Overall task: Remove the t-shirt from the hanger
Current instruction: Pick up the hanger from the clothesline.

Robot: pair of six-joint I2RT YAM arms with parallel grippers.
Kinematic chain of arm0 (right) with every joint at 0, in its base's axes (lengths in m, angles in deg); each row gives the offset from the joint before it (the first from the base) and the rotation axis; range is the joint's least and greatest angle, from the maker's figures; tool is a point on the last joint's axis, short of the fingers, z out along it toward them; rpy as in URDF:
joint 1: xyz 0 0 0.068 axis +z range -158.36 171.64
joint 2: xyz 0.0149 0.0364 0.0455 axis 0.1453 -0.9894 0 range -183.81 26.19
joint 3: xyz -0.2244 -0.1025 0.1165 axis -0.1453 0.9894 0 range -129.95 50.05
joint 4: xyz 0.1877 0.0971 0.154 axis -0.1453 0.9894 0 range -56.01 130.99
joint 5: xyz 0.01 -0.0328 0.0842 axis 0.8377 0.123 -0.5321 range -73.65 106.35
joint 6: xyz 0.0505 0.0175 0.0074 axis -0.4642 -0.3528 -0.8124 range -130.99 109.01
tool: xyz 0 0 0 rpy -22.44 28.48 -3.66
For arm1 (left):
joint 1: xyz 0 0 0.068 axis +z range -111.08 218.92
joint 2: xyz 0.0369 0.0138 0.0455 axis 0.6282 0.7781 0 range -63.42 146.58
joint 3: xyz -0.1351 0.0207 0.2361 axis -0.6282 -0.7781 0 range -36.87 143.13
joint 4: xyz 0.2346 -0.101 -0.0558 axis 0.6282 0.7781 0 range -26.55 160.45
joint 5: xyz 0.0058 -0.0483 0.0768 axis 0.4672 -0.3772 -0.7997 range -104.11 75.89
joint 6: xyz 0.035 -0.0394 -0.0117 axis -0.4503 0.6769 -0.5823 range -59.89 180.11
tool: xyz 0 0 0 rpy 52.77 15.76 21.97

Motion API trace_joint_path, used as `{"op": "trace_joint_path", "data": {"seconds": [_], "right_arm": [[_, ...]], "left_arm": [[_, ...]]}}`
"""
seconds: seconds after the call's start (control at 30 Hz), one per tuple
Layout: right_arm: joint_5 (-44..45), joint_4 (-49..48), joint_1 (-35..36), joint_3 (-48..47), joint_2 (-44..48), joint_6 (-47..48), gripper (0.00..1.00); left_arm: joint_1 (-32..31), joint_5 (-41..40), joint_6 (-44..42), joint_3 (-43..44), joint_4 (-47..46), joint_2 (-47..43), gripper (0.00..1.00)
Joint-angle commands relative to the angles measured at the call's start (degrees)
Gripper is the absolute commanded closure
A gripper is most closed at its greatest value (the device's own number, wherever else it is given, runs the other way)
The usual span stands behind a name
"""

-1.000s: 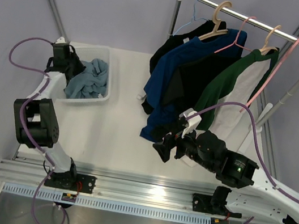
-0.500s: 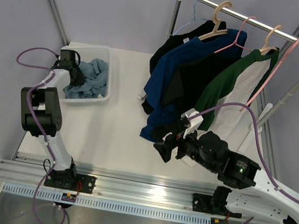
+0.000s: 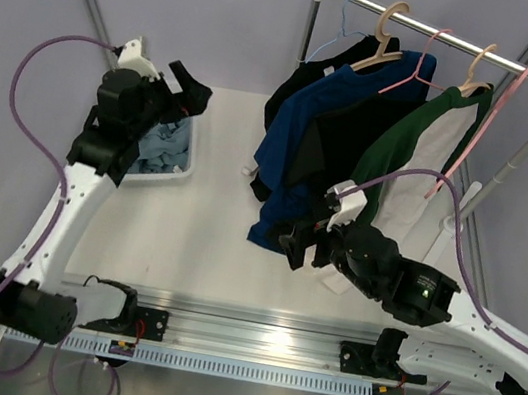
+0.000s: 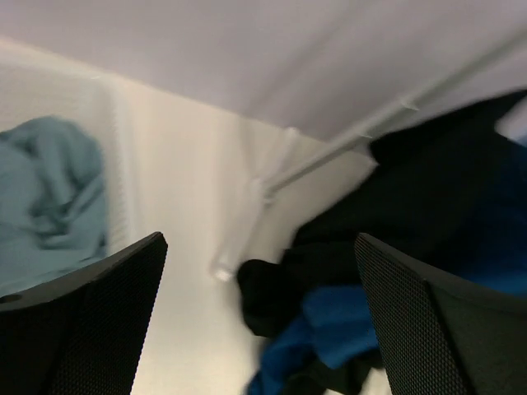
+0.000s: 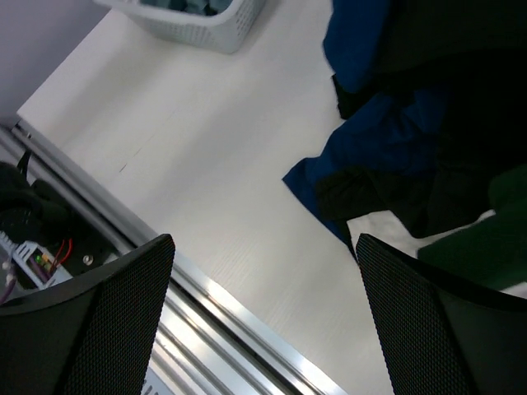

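Right gripper [image 3: 294, 245] hung with its fingers spread wide and nothing between them, just beside the bottom hem of the blue t-shirt [image 3: 300, 133]. That shirt was up on what looked like the wooden hanger [image 3: 382, 37], on the rail [image 3: 453, 39] at one o'clock of the table [image 3: 185, 245]. Left gripper [image 3: 189, 89] was spread and empty too, above the basket [image 3: 168, 177] at ten o'clock.

To my eye the job here was getting the front green-and-white shirt off its hanger. Best to pinch the green-and-white cloth alone, not the black shirt [image 3: 340, 134] bunched against it. Then draw down and off one shoulder, so the hanger keeps its hook on the rail. That green shirt [image 3: 405, 145], at three o'clock of the blue one, could snag.

The basket held a crumpled pale blue cloth [image 3: 164, 143]. Whether anything lay beneath it, I couldn't tell.
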Motion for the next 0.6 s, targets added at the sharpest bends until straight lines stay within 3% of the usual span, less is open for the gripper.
{"op": "trace_joint_path", "data": {"seconds": [0.0, 0.13, 0.27, 0.47, 0.57], "right_arm": [[13.3, 4.3, 0.4, -7.5, 1.3, -3.4, 0.01], [25.7, 13.3, 0.5, -17.6, 0.7, -6.2, 0.0], [31.7, 20.6, 0.4, -25.9, 0.8, -8.4, 0.0], [42.4, 21.7, 0.5, -32.9, 0.1, -3.8, 0.0], [46.9, 21.0, 0.5, -34.5, -0.6, -1.1, 0.0]], "left_arm": [[-8.4, -2.1, 0.4, -4.4, 0.3, -3.6, 0.01], [-18.0, -7.3, -0.2, -10.8, -1.4, -9.5, 0.01], [-29.2, -10.1, -1.9, -19.7, -8.0, -13.5, 0.01], [-39.3, -12.7, -5.6, -26.8, -14.3, -12.0, 0.01], [-41.3, -9.2, -7.2, -30.8, -21.2, -11.4, 0.01]]}}
